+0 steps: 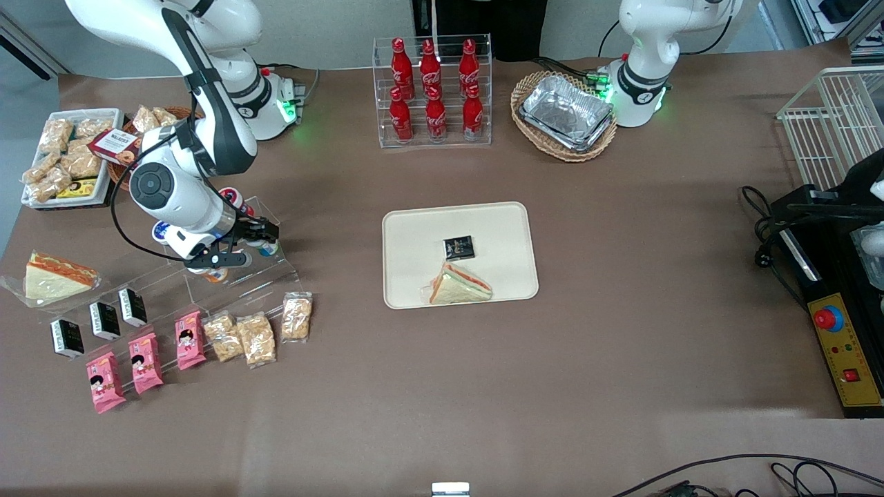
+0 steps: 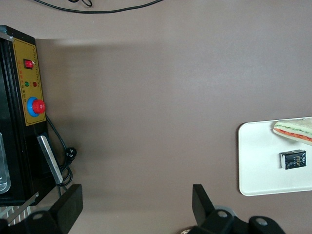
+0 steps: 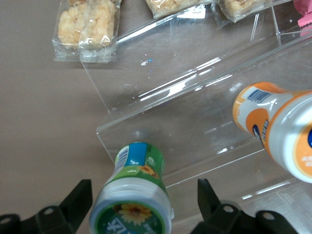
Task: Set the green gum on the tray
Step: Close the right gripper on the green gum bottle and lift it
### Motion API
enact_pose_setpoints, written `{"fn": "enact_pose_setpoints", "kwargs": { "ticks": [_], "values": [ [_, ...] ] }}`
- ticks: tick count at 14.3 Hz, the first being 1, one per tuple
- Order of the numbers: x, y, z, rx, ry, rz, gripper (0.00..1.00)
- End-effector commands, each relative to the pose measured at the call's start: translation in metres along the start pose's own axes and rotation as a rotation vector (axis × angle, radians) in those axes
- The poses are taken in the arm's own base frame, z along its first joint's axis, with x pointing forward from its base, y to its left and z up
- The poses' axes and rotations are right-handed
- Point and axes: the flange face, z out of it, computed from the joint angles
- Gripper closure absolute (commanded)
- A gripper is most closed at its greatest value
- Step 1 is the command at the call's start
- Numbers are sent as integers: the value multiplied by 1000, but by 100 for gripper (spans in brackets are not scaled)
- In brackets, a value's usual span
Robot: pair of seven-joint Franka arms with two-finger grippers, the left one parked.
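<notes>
Claw spread wide, straddling green gum on clear stand. Gum looks light, rigid, slick plastic; I'd pinch body below lid, squarely. Tray waits mid-table.

The six red bottles in the clear rack carry white Coca-Cola script. The red packet on the snack basket bears white lettering too small to read.
</notes>
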Motion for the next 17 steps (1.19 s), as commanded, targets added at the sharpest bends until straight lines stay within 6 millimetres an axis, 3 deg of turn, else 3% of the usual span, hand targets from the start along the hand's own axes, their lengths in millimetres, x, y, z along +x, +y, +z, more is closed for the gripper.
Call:
{"fn": "enact_pose_setpoints", "kwargs": {
  "ticks": [1,5,7,9,11,15,17],
  "values": [
    [-11,-15,-5,12,21,-38,30],
    [-12,-17,-10,12,28,-42,98],
    [-12,-15,-12,13,32,-39,100],
    [-12,-13,-30,16,52,-36,100],
    [-8,-14,-75,19,70,-36,100],
    [-1,-22,-210,22,29,-51,100],
    [-5,-26,-260,29,29,-49,100]
  ]
}}
